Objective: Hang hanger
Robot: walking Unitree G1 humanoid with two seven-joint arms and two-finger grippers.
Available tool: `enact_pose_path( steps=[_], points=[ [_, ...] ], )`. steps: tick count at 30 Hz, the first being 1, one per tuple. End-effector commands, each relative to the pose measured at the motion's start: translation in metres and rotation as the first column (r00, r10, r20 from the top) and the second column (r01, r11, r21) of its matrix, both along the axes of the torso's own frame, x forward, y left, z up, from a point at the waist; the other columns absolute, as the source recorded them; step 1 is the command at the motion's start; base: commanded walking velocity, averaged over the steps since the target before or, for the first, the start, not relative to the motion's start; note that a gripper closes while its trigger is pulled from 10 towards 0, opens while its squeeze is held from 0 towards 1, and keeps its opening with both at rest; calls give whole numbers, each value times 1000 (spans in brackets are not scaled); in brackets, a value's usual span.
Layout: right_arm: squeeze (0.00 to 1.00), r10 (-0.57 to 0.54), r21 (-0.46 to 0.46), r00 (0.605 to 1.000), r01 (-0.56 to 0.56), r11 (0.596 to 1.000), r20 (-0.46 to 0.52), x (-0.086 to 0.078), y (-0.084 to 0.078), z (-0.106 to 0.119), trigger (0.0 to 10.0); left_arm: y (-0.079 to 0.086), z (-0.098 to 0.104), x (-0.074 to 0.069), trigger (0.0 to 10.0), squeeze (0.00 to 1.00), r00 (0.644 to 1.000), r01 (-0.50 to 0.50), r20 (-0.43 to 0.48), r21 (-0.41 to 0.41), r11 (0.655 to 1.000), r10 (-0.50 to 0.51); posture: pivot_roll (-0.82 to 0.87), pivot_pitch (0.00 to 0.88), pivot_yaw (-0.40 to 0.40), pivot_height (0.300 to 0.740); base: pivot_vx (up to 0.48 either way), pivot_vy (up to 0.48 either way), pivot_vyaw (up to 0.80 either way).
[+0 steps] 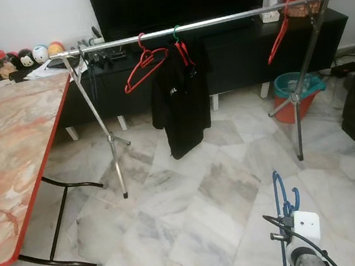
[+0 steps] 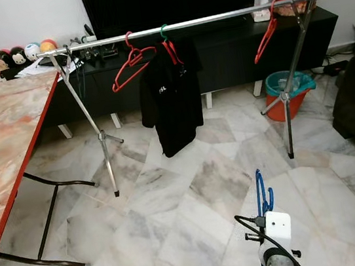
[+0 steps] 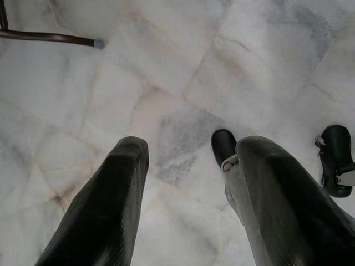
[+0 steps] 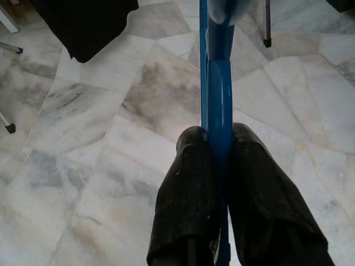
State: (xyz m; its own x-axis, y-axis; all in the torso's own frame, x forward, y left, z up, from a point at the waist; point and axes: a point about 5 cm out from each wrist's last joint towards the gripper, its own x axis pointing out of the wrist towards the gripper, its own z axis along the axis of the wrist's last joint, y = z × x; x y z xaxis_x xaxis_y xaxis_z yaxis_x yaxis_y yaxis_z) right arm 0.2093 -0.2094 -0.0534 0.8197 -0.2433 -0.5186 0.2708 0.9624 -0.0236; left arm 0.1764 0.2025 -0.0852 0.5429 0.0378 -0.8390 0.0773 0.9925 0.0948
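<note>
Clamping a blue hanger [image 4: 215, 88] between its two black fingers [image 4: 186, 188], the right end effector [image 4: 217, 138] sits low at the near right of the head views, over the marble floor [image 1: 194, 203]. The hanger stands nearly upright out of the grip, hook end [image 1: 294, 194] uppermost. I judge it is carried this way so the hook can be lifted straight over a rail. The grip falls on the hanger's upper part near the hook, so the hanger reaches both back past the gripper and ahead of it, toward the rack.

The left end effector [image 3: 183, 149] hangs idle at the near left, its fingers parted and grasping nothing, pointed down at bare floor.

A marble-patterned surface [image 1: 14, 149] with a red edge runs along the left, and a dark item rests on its left edge.

Farther off, well apart from the blue hanger, a metal rail [image 1: 214, 20] spans two tripod legs. From it hang a red hanger [image 1: 145, 65] near the left end, a black garment [image 1: 179, 99] on a green-hooked hanger near the middle, and another red hanger [image 1: 279, 39] near the right end. The open stretch of rail between the garment and the right red hanger looks the likeliest spot for the hook. An orange bucket [image 1: 297, 93] stands behind the right leg.
</note>
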Motion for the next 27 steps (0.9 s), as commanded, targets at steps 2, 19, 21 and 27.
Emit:
enact_pose_path(
  steps=[2,19,21,27],
  points=[
    [0,11,-15,999,-10,1000,50,7,2,6,10000,4,1,0,10000,0,1000,8,-3,10,1000,-8,-181,0,58,740,326,0,0],
    [0,18,-32,993,-14,999,118,17,10,16,10000,5,0,-1,10000,0,1000,16,-9,12,1000,-16,-182,0,59,740,335,0,0],
    [0,16,-33,991,-12,999,130,18,11,17,10000,5,0,-1,10000,0,1000,16,-9,13,1000,-16,-180,0,58,740,337,0,0],
    [0,19,-42,991,-14,999,136,19,12,19,10000,5,1,0,10000,0,1000,15,-9,14,1000,-15,-179,0,64,740,340,0,0]
  ],
)
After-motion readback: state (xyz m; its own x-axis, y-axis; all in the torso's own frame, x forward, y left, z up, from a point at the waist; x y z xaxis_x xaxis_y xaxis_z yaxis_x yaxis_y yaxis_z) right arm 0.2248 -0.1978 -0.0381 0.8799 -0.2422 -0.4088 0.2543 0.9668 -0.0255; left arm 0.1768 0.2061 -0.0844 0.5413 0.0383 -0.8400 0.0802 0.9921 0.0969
